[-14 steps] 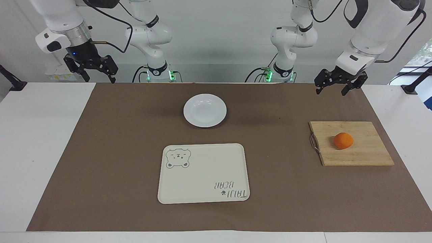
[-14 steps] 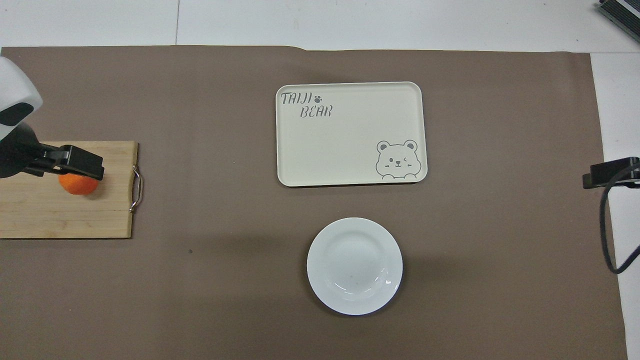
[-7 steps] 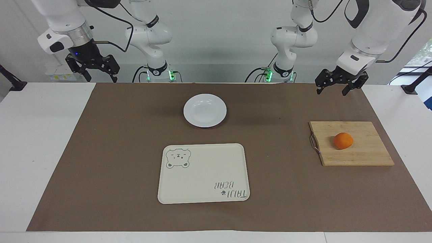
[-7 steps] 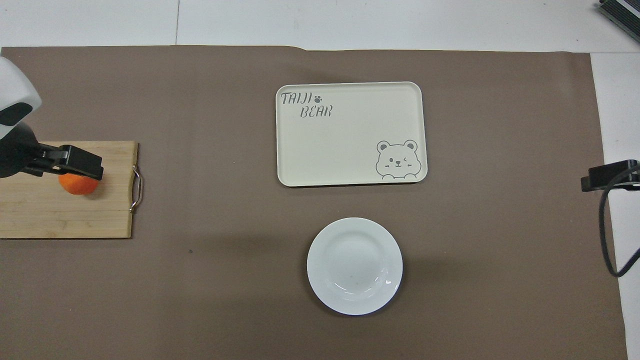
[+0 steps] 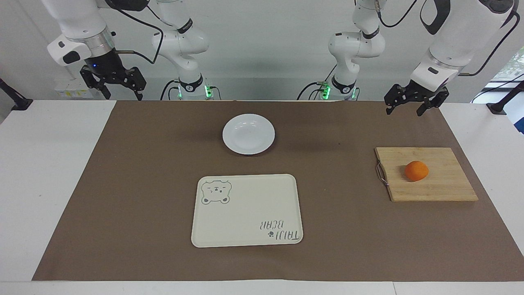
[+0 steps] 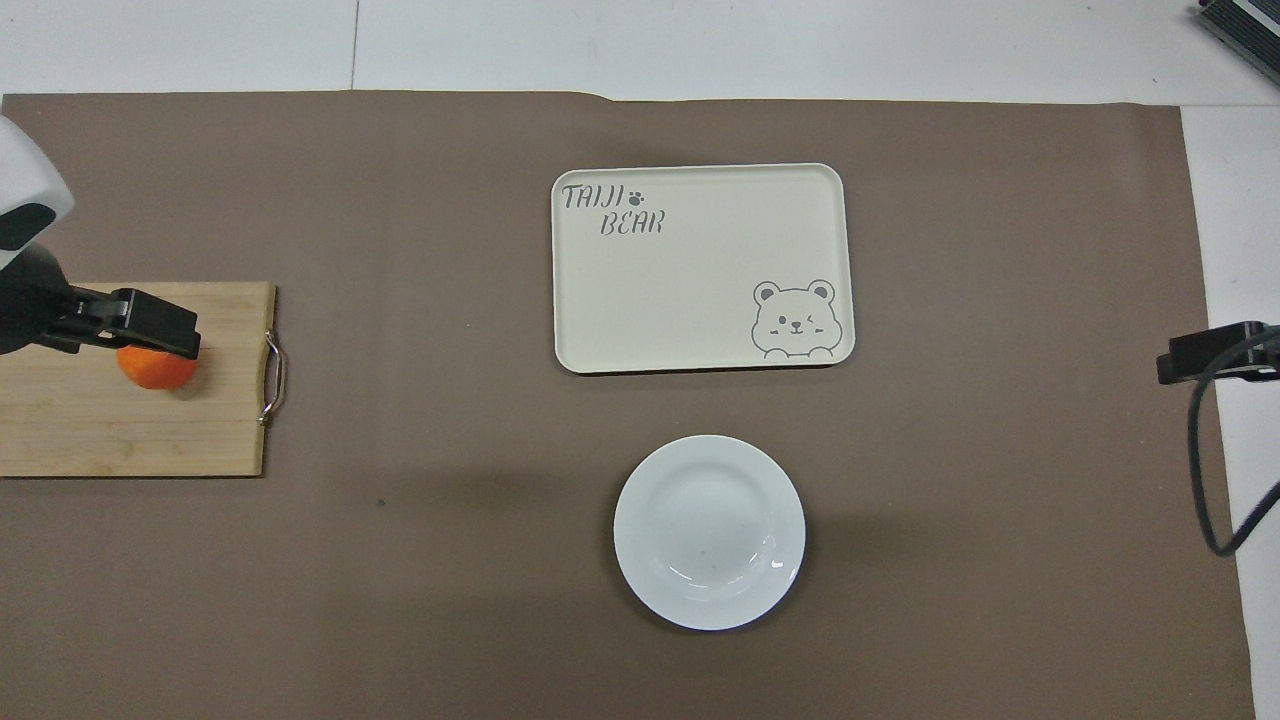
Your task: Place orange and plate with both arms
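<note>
Facing view: orange (image 5: 416,171) on wooden cutting board (image 5: 425,174) at left arm's end of bench (image 5: 57,172), untouched. Plate (image 5: 248,134) on brown mat, nearer the robots than bear tray (image 5: 247,210), well apart from board. Left gripper (image 5: 410,104) raised over mat's edge, fingers spread, empty. Right gripper (image 5: 116,88) raised at right arm's end, fingers spread, empty.

Step judged: left reach for orange. Best done by centring spread fingers over fruit before descent, closing gently at widest girth; round fruit likely to roll on board.

Overhead view: left gripper (image 6: 150,322) overlaps orange (image 6: 155,368), suggesting contact. Facing view shows otherwise: gripper high, not touching fruit. Only tip of right gripper (image 6: 1205,352) visible overhead.
</note>
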`<action>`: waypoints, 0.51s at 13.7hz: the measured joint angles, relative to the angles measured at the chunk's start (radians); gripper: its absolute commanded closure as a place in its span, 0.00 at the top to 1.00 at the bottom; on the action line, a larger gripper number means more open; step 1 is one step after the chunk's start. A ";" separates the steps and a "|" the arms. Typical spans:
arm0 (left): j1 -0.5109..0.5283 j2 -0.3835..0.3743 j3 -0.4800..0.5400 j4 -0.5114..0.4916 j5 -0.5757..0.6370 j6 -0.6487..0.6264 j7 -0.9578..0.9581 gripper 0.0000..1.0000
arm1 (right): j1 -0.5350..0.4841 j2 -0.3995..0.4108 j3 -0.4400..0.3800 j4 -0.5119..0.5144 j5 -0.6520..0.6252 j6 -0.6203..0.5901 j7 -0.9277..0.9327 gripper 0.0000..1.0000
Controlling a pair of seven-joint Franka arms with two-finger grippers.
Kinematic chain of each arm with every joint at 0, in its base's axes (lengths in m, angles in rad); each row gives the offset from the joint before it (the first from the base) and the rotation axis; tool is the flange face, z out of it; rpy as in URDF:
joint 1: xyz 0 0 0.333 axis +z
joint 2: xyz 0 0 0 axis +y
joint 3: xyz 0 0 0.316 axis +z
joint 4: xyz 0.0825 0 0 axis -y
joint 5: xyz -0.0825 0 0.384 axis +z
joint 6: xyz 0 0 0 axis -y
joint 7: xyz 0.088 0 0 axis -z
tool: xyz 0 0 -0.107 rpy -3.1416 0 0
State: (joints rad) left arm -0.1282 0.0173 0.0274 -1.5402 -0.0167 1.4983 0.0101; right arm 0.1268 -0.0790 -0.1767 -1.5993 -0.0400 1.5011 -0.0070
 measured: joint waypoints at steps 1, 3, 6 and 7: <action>0.004 0.000 0.000 0.000 -0.003 0.000 0.000 1.00 | 0.000 0.000 0.000 0.000 0.000 0.000 0.000 1.00; 0.005 0.000 0.000 0.000 -0.003 0.000 0.000 1.00 | 0.000 0.000 0.000 0.000 0.000 0.000 0.000 1.00; 0.005 0.000 -0.001 0.000 -0.003 0.000 0.000 1.00 | 0.000 0.000 0.000 0.000 0.000 0.000 -0.001 1.00; 0.006 0.000 -0.001 0.000 -0.003 0.000 0.000 1.00 | 0.000 0.000 0.000 0.000 0.000 0.000 -0.001 1.00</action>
State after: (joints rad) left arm -0.1225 0.0173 0.0263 -1.5402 -0.0201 1.4983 0.0099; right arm 0.1268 -0.0789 -0.1767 -1.5993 -0.0400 1.5011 -0.0075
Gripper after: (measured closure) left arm 0.000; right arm 0.000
